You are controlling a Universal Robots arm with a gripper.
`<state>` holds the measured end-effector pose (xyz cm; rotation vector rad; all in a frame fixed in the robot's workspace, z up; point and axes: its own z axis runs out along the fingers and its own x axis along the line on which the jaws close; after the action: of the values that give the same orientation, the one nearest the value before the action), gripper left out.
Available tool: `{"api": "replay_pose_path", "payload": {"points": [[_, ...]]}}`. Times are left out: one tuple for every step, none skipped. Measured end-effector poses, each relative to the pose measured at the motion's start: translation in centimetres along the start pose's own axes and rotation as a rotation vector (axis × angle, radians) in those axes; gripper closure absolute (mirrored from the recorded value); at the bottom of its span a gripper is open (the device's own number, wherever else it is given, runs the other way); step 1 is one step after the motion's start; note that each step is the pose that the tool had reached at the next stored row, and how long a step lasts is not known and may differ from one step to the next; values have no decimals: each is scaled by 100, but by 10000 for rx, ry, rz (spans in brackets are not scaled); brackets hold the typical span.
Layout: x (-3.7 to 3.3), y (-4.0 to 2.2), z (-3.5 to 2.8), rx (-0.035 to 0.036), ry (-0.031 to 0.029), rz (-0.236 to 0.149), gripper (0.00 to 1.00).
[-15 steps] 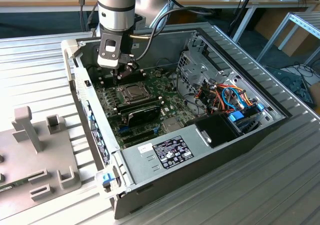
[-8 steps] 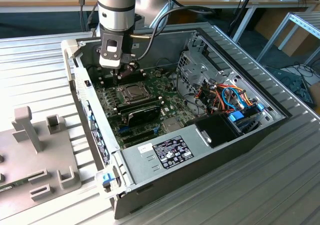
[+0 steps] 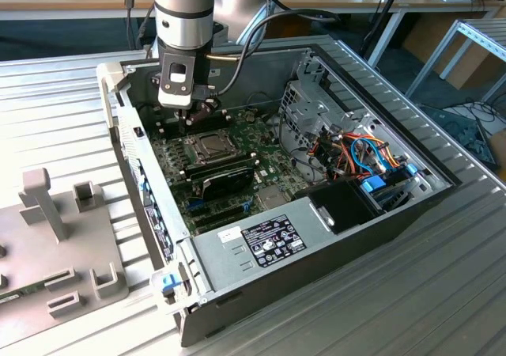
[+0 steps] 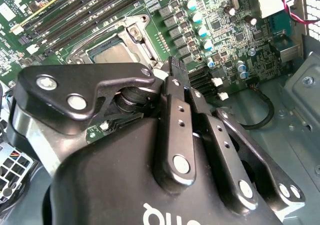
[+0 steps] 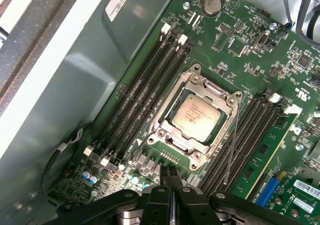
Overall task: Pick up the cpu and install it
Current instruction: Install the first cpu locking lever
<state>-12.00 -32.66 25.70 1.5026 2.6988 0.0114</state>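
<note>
**Hovering over the board with the fingers closed, cpu in the socket**

Hanging inside the open computer case [image 3: 316,237], which lies on the slatted metal desk [image 3: 443,293], the gripper [image 3: 192,119] is low over the green motherboard [image 5: 250,60]. In the first wrist view its two fingers [image 5: 161,200] are pressed together at the tips and nothing is between them, so the gripper is closed and empty.

The cpu [image 5: 196,112] is not held. It lies flat in the middle of the socket frame [image 5: 172,130], with its dull metal top upward, and the frame goes around all four of its sides. The gripper is apart from it, just beyond one edge of the frame. Long black memory slots [image 5: 145,100] run on both sides of the socket, and a thin wire lever [image 5: 232,135] lies along one side of the frame.

I judge that the main danger is contact with the wrong part. The closed fingertips are above a row of small components [image 5: 165,157] at the edge of the frame, and some small capacitors [image 5: 90,177] stand near. If the arm goes lower at this place, it could press on them. A sideways move could also catch the wire lever or the frame. I cannot tell whether the cpu is fully seated; if it sits tilted, pressure on it could harm the contacts below.
</note>
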Motion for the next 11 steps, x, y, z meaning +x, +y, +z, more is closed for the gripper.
{"api": "replay_pose_path", "payload": {"points": [[0,0,0,0,0,-1,89],[0,0,0,0,0,-1,89],[0,0,0,0,0,-1,89],[0,0,0,-1,0,-1,89],[0,0,0,-1,0,-1,89],[0,0,0,-1,0,-2,89],[0,0,0,-1,0,-2,89],[0,0,0,-1,1,-16,89],[0,0,0,-2,1,-49,89],[0,0,0,-6,5,-162,89],[0,0,0,-11,8,-252,89]]}}
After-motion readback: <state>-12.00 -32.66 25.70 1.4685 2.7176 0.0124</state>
